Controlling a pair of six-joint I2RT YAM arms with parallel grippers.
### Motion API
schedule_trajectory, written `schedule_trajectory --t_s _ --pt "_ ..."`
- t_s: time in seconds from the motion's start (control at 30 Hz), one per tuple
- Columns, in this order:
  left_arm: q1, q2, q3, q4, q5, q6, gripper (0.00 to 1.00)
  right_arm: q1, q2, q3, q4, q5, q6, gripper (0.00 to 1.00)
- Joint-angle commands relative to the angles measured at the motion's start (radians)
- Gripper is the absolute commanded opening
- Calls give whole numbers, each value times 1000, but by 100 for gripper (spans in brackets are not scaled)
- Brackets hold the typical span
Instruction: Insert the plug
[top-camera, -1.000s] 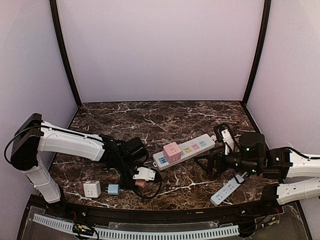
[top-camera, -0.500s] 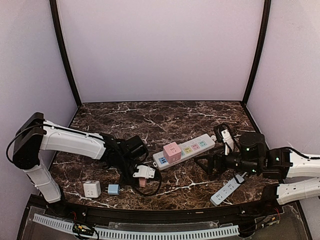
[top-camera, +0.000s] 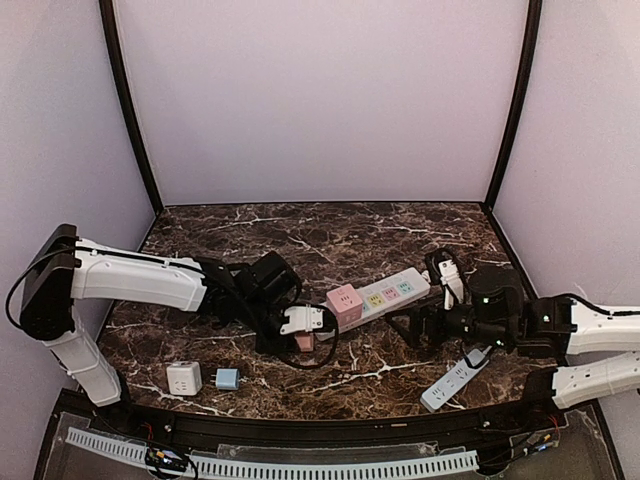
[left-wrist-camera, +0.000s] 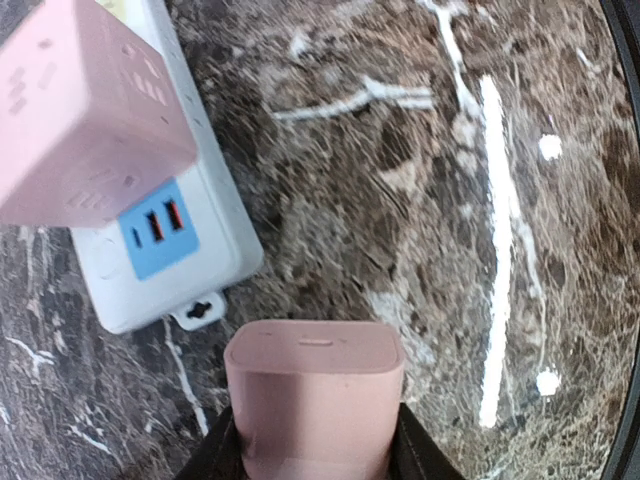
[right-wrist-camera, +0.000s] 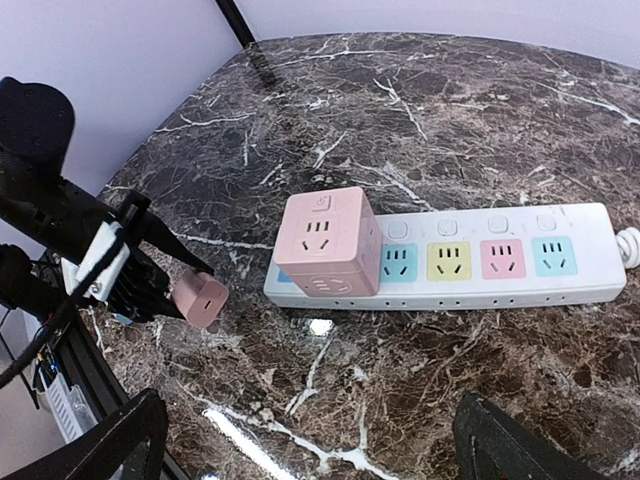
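- The left gripper (top-camera: 302, 336) is pressed together on the pink rounded plastic plug (left-wrist-camera: 315, 395), pinching its rear body between both fingers. A second ago the jaws stood apart around it.
- Since the grip closed, the arm has carried the plug from well short of the long white power strip (top-camera: 385, 292) up to its left end. The plug now hangs just beside that end, apart from it, near the blue USB panel (left-wrist-camera: 158, 228).
- Judgement: pick-up is complete and the approach is under way. Alignment and insertion remain. The prongs are not visible, so the plug's orientation cannot be confirmed.
- The white cube charger (top-camera: 183, 378) and the small blue adapter (top-camera: 227, 379) lie well to the near side of the strip's left end, unmoved.
- The right gripper (top-camera: 412, 328) stays spread wide, holding nothing, just near of the strip's middle.
- On the strip, the pink cube adapter (right-wrist-camera: 322, 240) fills the socket nearest the left end. The coloured sockets beyond it stand free.
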Motion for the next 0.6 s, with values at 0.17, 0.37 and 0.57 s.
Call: schedule_trajectory --t_s 0.17,0.37,0.57 --pt "0 -58 -62 372 -52 -167 1 1 99 60 54 -22 171 99" --pt "-17 -81 -122 584 -15 -225 1 -1 250 172 81 -215 198 98" --pt "-70 -146 -170 629 -17 -199 1 -7 434 303 82 -343 184 92"
